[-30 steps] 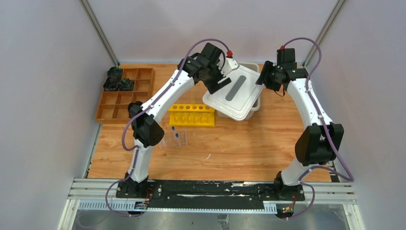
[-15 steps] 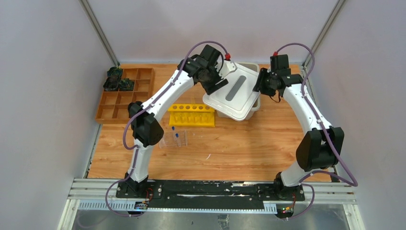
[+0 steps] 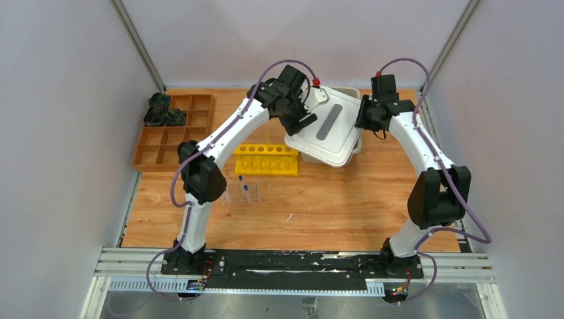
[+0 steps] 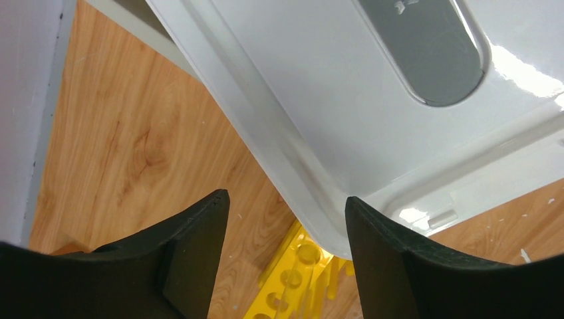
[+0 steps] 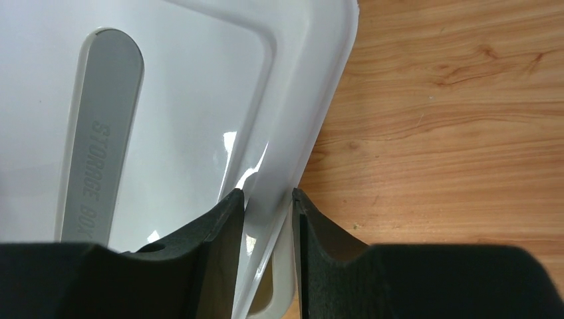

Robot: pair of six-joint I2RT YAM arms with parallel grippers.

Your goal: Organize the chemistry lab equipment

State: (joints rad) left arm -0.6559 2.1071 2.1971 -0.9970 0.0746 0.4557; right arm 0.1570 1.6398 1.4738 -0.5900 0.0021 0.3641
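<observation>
A wooden table (image 3: 346, 199) seen from above, two robot arms reaching to its far side. A white lid (image 3: 327, 133) lies askew over a pale storage bin (image 3: 344, 89), hiding whatever is inside. Far left, a brown wooden tray (image 3: 151, 156) holds small dark items (image 3: 159, 109) in its far-left compartments (too small to identify); its other compartments look bare. A yellow rack (image 3: 267, 160) sits just left of the bin, its row of holes unfilled. Nearer the arm bases, beside the left arm, a clear plastic rack (image 3: 233, 194) carries two blue-capped tubes (image 3: 246, 189), caps uppermost. The rack's long side runs left to right, roughly parallel to the yellow rack. The lid's grey handle (image 3: 328, 121) slants from near-left to far-right. The left gripper (image 4: 287, 206) is at the lid's left edge with its jaws spread wide; the rim crosses the gap close to one finger and nothing is held. The right gripper (image 5: 267, 193) is pinched on the lid's right rim, a finger on each side of the edge.
</observation>
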